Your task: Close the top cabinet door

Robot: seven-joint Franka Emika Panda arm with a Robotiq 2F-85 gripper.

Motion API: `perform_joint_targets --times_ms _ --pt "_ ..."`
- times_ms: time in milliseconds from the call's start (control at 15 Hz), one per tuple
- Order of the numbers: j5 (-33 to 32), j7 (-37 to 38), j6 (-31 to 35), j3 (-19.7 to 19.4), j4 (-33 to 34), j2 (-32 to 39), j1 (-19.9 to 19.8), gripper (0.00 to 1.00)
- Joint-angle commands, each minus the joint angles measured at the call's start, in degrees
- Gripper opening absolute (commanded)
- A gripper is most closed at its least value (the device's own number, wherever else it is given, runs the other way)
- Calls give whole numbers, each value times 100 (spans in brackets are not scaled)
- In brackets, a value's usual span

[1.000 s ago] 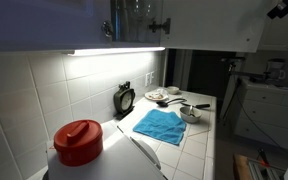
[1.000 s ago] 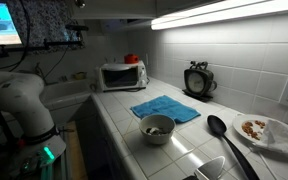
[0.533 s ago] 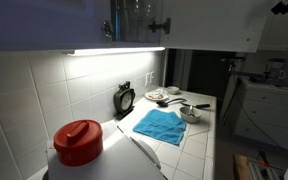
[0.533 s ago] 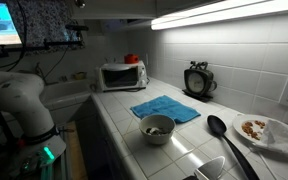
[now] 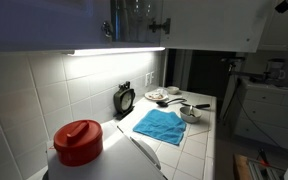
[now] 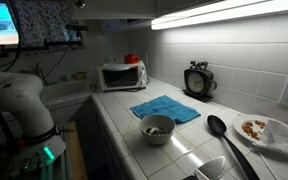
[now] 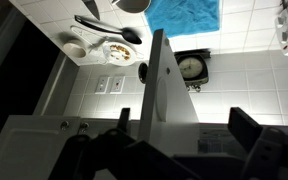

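just one blue cloth (image 5: pixel 160 126), one round clock (image 5: pixel 125 99), two little bowls (image 6: pixel 158 136), one black ladle (image 6: pixel 222 135), one plate (image 6: pixel 284 129) of food, one toaster oven (image 6: pixel 121 76), one red-lidded pot (image 5: pixel 78 142), several top cabinet doors (image 7: pixel 159 90)

An exterior view sits low at one end of the tiled tabletop (image 5: pixel 199 145), close behind a red-lidded container (image 5: pixel 78 141), facing along it; an exterior view at the opposite end looks back toward the toaster oven (image 6: pixel 121 76); the wrist view hangs high by the wall cabinets (image 7: pixel 34 140), looking steeply down the tiled wall (image 7: pixel 254 80); all three share the blue cloth (image 5: pixel 160 126) and the clock (image 5: pixel 125 98) midway along.
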Motion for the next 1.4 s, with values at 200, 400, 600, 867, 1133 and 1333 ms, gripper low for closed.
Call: perform_joint_targets --times_ms 200,400,600,867,1133,1333 --pt "-37 -847 539 -488 -214 -67 379 100" --pt "60 -1098 764 -643 -292 -36 529 100" --pt "177 -1298 846 -735 -344 -35 706 100" --pt "331 -1497 886 -774 -380 -45 951 100" --pt "452 -1613 881 -702 -358 5 1117 100" --pt "578 -1684 919 -643 -359 52 1257 100"
